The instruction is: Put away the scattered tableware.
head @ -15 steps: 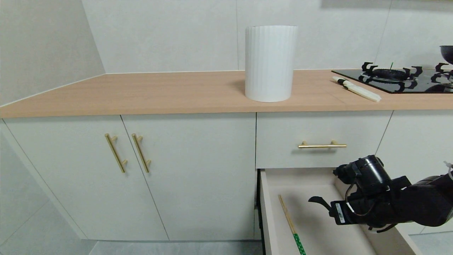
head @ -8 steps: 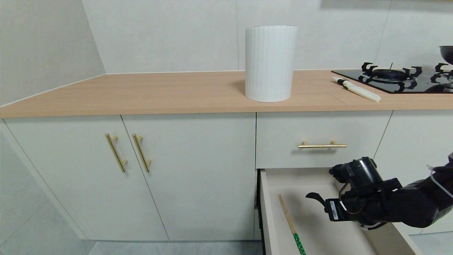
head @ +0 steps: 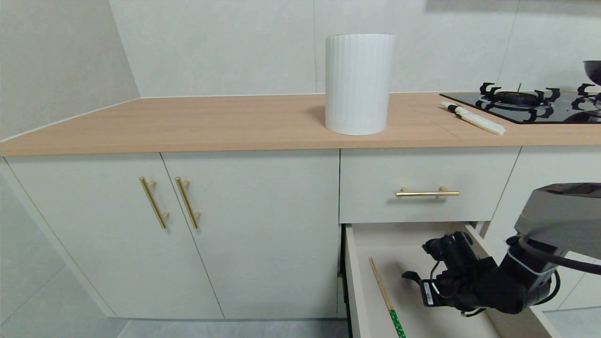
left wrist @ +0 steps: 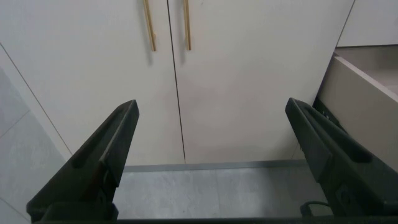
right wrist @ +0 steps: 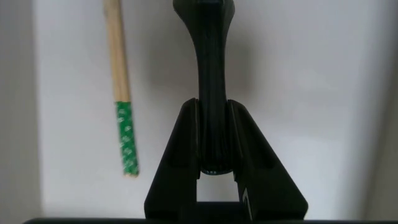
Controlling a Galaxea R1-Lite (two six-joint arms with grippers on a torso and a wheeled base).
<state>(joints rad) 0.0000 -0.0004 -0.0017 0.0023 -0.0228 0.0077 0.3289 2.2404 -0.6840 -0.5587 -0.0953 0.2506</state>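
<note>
A pair of wooden chopsticks with green ends (head: 386, 297) lies along the left side of the open lower drawer (head: 350, 267). My right gripper (head: 409, 276) is inside that drawer, just right of the chopsticks and apart from them. In the right wrist view its fingers (right wrist: 209, 12) are closed on the handle of a black spoon, and the chopsticks (right wrist: 119, 93) lie beside them on the drawer floor. My left gripper (left wrist: 210, 112) is open and holds nothing, low in front of the cabinet doors. A pale utensil with a dark band (head: 472, 118) lies on the counter beside the stove.
A tall white ribbed cylinder (head: 358, 83) stands on the wooden counter (head: 211, 122). A black gas stove (head: 535, 104) is at the right end. The upper drawer with a gold handle (head: 427, 193) is shut. Two cabinet doors with gold handles (head: 170, 203) stand at the left.
My right arm has dropped lower and moved left, taking the gripper and spoon deeper into the drawer and closer to the chopsticks. The chopsticks have not moved.
</note>
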